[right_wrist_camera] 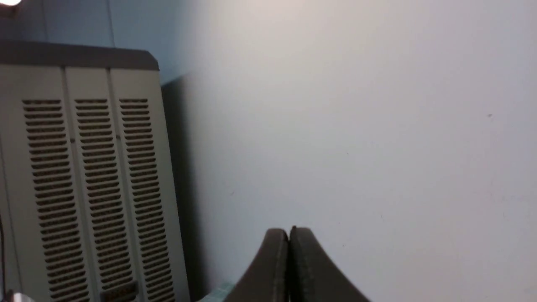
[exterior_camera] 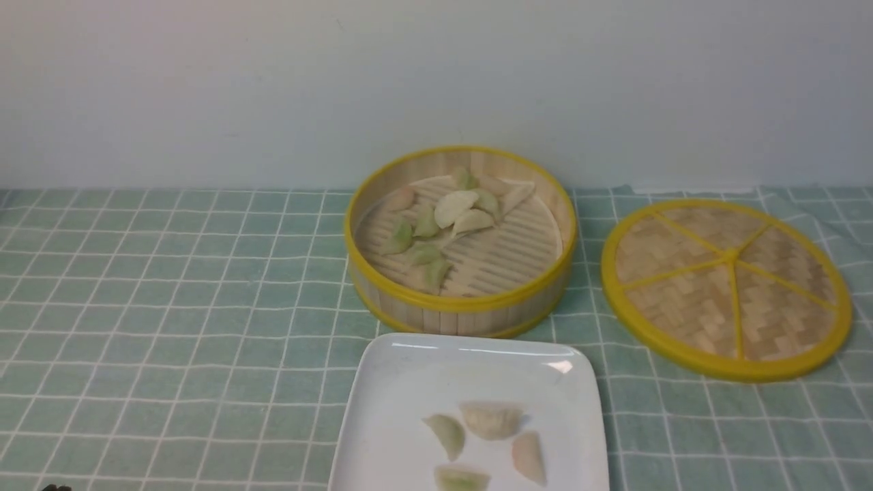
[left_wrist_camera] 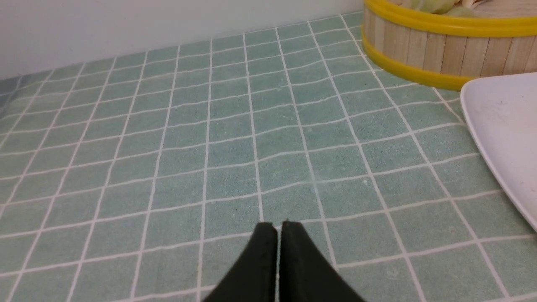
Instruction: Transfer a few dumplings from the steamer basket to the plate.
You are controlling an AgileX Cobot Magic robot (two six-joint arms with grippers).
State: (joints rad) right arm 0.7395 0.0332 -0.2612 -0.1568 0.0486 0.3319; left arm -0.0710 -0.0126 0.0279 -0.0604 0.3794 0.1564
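dumplings (exterior_camera: 485,441) on unmarked white plate (exterior_camera: 402,382), more in steamer basket (exterior_camera: 461,302)

Four dumplings (exterior_camera: 487,443) on plate (exterior_camera: 409,382); others fill steamer basket (exterior_camera: 461,303).

Soft, even light; slightly hazy frames.
The front view is mildly soft and washed out, with white glare streaks on the plate (exterior_camera: 571,368) near its far rim and faint shadows on the counter. In the right wrist view a bright lamp (right_wrist_camera: 9,2) flares in one corner.
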